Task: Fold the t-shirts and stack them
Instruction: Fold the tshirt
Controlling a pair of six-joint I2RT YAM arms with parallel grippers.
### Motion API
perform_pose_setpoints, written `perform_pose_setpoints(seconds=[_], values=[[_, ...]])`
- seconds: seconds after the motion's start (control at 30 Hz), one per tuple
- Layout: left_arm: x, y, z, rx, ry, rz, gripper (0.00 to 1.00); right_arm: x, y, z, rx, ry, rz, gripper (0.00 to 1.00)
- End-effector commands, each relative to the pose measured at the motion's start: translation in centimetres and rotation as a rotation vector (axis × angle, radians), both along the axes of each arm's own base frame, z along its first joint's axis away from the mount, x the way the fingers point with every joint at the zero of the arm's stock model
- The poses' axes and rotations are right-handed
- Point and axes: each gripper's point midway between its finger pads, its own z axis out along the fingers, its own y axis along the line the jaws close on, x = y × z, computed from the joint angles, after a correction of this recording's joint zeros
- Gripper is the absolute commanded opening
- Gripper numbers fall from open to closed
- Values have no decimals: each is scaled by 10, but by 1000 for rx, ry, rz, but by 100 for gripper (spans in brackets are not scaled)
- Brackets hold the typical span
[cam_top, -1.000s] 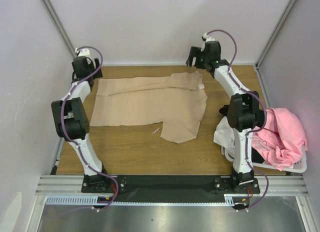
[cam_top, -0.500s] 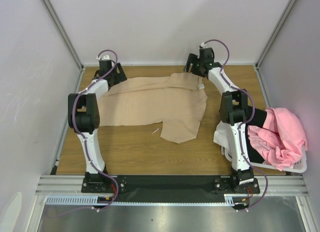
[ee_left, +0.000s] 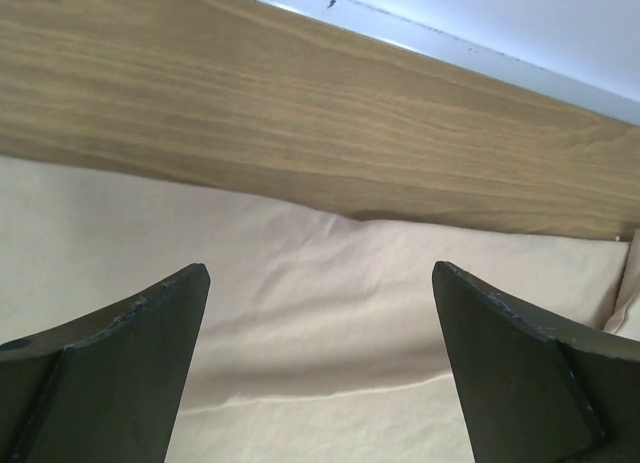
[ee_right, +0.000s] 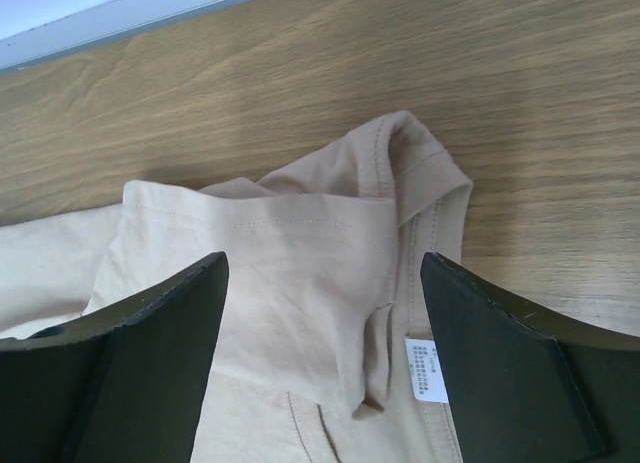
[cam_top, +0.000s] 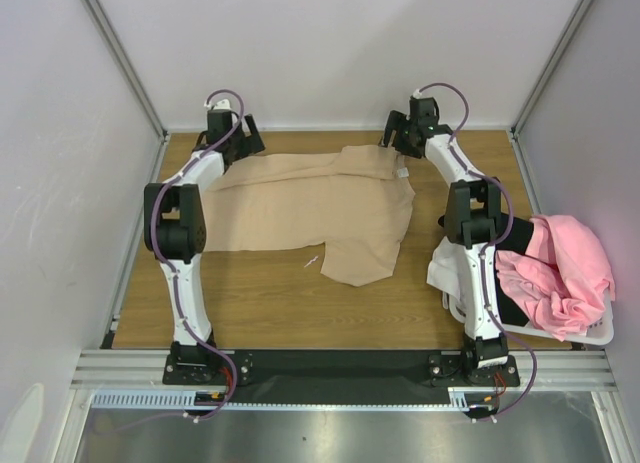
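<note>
A light tan t-shirt (cam_top: 300, 208) lies spread on the wooden table, one sleeve (cam_top: 362, 253) pointing toward the near side. My left gripper (cam_top: 244, 141) hovers open over the shirt's far left edge; in the left wrist view the tan cloth (ee_left: 320, 313) fills the gap of that gripper (ee_left: 320, 273). My right gripper (cam_top: 396, 135) is open over the far right corner, above the collar (ee_right: 420, 173) and its white label (ee_right: 428, 368); nothing sits in this gripper (ee_right: 323, 261). A pink t-shirt (cam_top: 560, 268) and a white one (cam_top: 445, 268) sit at the right.
A white plastic laundry basket (cam_top: 590, 335) stands at the right table edge under the pink shirt. White walls and metal frame posts close in the far side and both flanks. Bare wood (cam_top: 280, 308) lies between the tan shirt and the arm bases.
The left arm swung from the far left corner rightward onto the shirt's far edge, and its jaws opened wider. The right gripper dropped slightly toward the collar.
</note>
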Motion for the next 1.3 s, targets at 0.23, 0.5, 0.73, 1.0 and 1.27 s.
perform_pose_setpoints(seconds=[0.23, 0.5, 0.73, 1.0, 1.27], values=[[28, -25, 58, 21, -271, -70, 100, -1, -6, 72, 6, -147, -28, 87], [34, -21, 71, 51, -274, -61, 100, 1, -13, 65, 9, -127, -77, 87], [32, -42, 78, 18, -290, -107, 100, 3, -19, 63, 12, -134, -96, 86], [39, -73, 98, 113, -340, -151, 100, 7, -38, 41, 17, -110, -133, 86], [29, -122, 98, 121, -315, -227, 100, 13, -61, 31, 68, -127, -104, 78]])
